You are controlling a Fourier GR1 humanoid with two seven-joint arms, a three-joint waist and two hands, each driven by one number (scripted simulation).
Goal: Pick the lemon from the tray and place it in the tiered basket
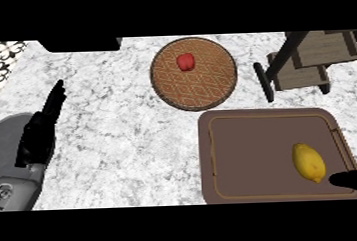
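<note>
Progress stood at the very beginning, as far as could be judged: the lemon (pixel 308 162) lay on its side inside the tray (pixel 249 155), toward the tray's right part, not yet lifted and with nothing closed round it. The right hand (pixel 352 180) showed only as a dark tip over the tray's lower right corner, just beside the lemon's near end and seemingly apart from it; so little of it was visible that one could not tell whether it was spread or closed. The left hand (pixel 38 135) rested well to the left of the tray, spread flat with straight fingers pointing up, holding nothing. The tiered basket (pixel 302 78) stood just beyond the tray's far right corner, with no lemon visible on its shelves. A round woven plate (pixel 202 91) carrying a small red item (pixel 185 62) sat on the surface (pixel 123 144) beyond the tray's far left corner. The whole job therefore remained: grasping the lemon, lifting it clear of the tray, carrying it the short way to the basket and releasing it there.
</note>
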